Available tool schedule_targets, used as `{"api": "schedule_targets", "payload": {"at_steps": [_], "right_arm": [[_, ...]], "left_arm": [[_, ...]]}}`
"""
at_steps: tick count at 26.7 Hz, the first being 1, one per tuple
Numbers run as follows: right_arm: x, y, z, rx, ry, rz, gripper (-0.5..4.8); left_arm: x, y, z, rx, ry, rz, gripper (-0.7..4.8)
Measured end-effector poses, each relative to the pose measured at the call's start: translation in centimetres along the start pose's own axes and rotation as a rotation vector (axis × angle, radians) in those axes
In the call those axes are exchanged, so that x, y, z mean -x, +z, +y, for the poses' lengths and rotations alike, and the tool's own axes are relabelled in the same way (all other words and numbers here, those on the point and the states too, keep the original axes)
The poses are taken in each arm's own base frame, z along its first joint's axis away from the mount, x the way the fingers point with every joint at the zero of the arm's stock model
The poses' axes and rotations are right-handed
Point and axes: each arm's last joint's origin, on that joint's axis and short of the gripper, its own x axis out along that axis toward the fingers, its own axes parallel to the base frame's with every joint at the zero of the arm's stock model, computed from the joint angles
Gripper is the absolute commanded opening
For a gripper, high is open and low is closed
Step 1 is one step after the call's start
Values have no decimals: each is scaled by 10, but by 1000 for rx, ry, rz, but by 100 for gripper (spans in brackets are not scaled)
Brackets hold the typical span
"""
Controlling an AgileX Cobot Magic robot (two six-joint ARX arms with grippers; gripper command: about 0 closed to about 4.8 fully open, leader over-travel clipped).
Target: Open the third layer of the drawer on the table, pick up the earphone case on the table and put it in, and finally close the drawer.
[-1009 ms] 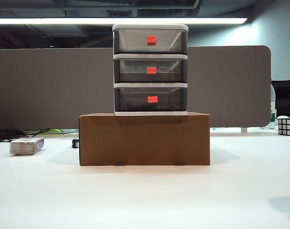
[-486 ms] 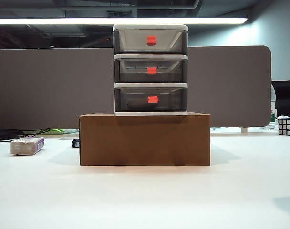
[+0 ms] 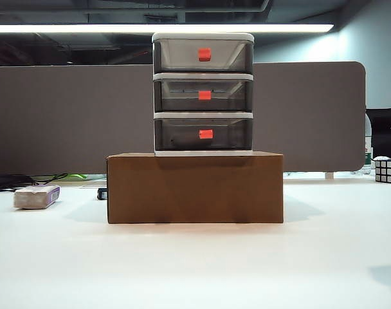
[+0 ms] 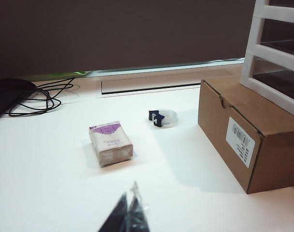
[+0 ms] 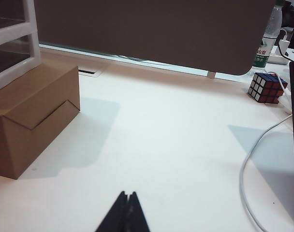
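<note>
A dark shape sits blurred inside the smoky grey bottom drawer [image 3: 202, 134], shut at 12 o'clock on the brown cardboard box [image 3: 195, 187]; nothing has shifted; left gripper [image 4: 128, 211] and right gripper [image 5: 126, 209] pressed together above the white table [image 3: 195, 264]

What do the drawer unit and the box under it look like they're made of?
The drawer: seemingly plastic, with smoky see-through fronts, a glossy white frame and red-orange handles. The box: brown cardboard, matte, with folded flap seams and a printed label in the left wrist view.
</note>
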Motion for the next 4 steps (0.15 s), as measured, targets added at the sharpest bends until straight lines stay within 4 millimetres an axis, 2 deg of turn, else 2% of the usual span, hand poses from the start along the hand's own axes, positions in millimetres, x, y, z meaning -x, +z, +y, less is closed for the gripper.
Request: {"api": "schedule_targets", "payload": {"at_steps": [4], "right_arm": [[0,0,0,0,0,0,-5]], "left_arm": [[0,0,0,0,0,0,-5]]}}
